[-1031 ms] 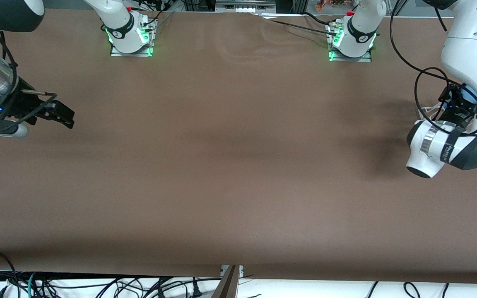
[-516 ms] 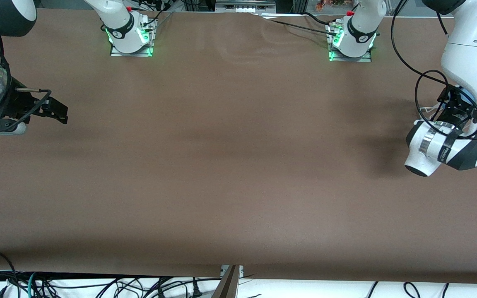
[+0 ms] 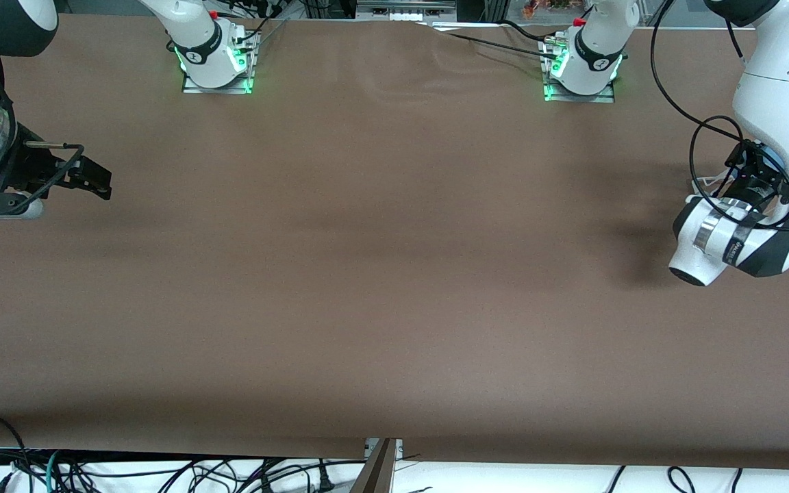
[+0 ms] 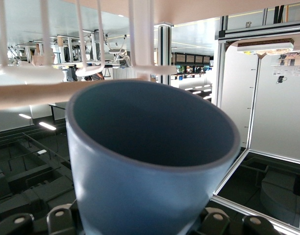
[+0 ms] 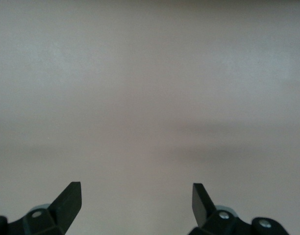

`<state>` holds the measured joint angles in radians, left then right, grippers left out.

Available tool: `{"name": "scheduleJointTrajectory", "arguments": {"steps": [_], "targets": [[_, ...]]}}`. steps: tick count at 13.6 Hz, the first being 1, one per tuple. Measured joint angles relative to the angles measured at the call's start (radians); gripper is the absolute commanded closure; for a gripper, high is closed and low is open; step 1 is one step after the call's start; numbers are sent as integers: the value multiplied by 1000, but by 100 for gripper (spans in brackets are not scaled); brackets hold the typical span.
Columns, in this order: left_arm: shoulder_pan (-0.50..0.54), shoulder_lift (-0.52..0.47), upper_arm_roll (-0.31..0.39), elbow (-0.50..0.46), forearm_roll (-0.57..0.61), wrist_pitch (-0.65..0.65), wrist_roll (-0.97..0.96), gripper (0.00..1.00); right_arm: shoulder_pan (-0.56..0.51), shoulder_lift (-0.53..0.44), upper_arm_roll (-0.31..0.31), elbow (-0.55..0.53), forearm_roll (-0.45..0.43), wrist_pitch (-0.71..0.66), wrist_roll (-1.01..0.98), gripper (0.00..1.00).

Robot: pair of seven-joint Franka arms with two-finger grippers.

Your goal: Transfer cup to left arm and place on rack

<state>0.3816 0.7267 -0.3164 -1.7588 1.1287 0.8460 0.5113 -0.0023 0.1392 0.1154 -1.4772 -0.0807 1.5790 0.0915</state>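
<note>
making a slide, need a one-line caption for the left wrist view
Light-blue plastic tumbler in the left tool, its open mouth right at the white wire prongs of the drying rack.

both arms are wearing glossy white shells with black sleeves and silver wrist rings; the left arm (image 3: 771, 103) is trailing looping black cables, and green lights are glowing at the bases (image 3: 216, 65).

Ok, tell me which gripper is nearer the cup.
Left. The left gripper has the cup at the rack; the right gripper waits at the table's right-arm end, empty.
</note>
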Motion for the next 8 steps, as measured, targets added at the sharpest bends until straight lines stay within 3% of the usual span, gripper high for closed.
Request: {"name": "scheduleJointTrajectory", "arguments": {"steps": [8], "targets": [[33, -47, 0, -81, 9, 22, -23, 100, 3, 0, 2, 0, 0, 0, -3, 0]]}}
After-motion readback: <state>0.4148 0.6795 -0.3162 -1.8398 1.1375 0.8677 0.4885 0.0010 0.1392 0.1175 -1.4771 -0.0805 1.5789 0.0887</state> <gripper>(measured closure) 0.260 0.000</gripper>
